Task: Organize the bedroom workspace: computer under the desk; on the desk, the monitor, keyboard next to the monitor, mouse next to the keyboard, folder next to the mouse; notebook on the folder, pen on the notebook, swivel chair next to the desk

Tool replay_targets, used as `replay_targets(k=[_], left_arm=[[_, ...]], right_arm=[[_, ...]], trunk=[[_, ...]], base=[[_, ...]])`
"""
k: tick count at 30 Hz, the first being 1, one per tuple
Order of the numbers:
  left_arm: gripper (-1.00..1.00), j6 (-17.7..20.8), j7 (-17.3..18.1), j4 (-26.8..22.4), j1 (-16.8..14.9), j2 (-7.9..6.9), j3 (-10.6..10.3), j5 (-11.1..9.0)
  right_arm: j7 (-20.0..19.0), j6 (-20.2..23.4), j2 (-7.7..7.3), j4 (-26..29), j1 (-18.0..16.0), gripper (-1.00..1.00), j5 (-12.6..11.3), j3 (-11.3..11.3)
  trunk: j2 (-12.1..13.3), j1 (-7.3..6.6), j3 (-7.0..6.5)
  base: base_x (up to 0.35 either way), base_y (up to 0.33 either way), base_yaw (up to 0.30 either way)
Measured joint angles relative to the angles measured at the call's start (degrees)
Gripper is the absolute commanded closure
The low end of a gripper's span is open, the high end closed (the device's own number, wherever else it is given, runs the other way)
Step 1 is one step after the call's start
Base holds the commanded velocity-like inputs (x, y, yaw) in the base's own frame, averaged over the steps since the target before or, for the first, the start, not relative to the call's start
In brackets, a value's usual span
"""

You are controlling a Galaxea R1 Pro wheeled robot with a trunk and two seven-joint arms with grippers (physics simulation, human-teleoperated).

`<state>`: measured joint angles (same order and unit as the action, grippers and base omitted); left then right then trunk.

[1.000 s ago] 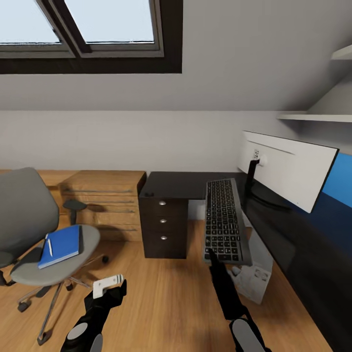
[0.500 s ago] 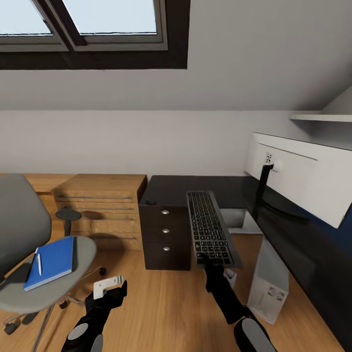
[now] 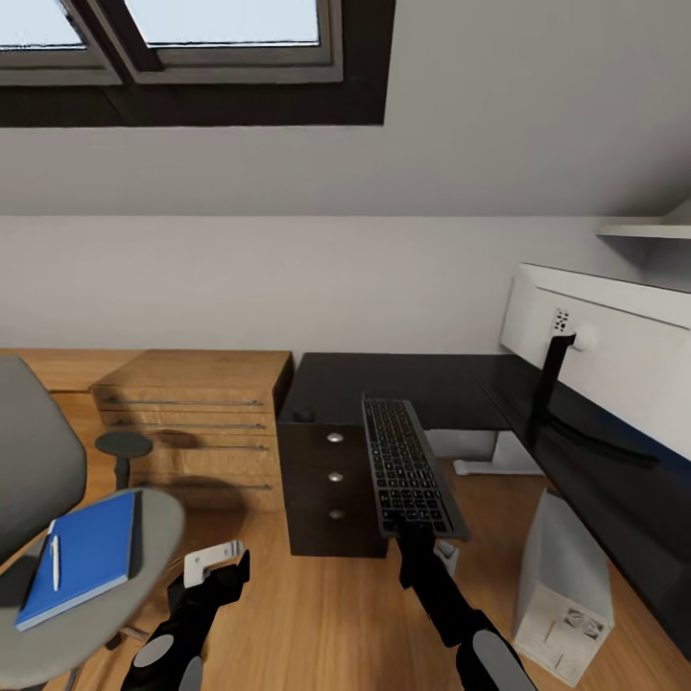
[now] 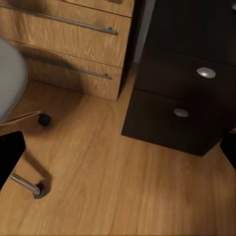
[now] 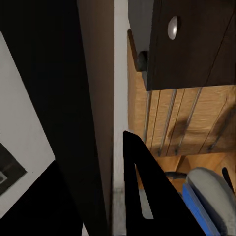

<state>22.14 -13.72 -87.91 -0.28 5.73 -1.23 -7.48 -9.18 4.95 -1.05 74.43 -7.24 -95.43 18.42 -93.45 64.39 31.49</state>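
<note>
Compared with a second ago, the whole head view has moved forward: the monitor sits nearer the right edge and the swivel chair is partly cut off at the left. The right gripper is closed on the near end of the keyboard, holding it level in the air above the wood floor, in front of the desk and its drawer unit. The left gripper hangs low with nothing in it; how far its fingers are apart cannot be told. The blue folder lies on the chair seat with the pen on top. The computer stands on the floor by the desk.
</note>
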Motion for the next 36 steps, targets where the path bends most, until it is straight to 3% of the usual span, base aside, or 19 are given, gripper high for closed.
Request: replay_targets(k=[3,7,21,36], left_arm=[[-1.0,0.0,0.0,0.1,0.0,0.0,-0.3,0.0],[-1.0,0.0,-0.1,0.8,0.0,0.0,-2.1,0.0],[-1.0,0.0,-0.1,0.9,0.0,-0.02,-2.3,0.1],[-1.0,0.0,-0.2,0.9,0.0,-0.09,-2.3,0.1]], right_arm=[[0.0,-0.1,0.08,-0.7,0.0,1.0,0.0,0.0],[0.0,-0.3,0.2,-1.1,0.0,1.0,0.1,0.0],[0.1,-0.3,0.21,-1.1,0.0,1.0,0.0,-0.1],[0.0,-0.2,0.21,-1.6,0.0,1.0,0.0,-0.1]], trunk=[[0.0,0.0,0.0],[0.0,0.0,0.0],[0.0,0.0,0.0],[0.0,0.0,0.0]], base=[[0.328,0.128,0.0],[0.328,0.128,0.0],[0.328,0.117,0.0],[0.328,-0.031,0.0]])
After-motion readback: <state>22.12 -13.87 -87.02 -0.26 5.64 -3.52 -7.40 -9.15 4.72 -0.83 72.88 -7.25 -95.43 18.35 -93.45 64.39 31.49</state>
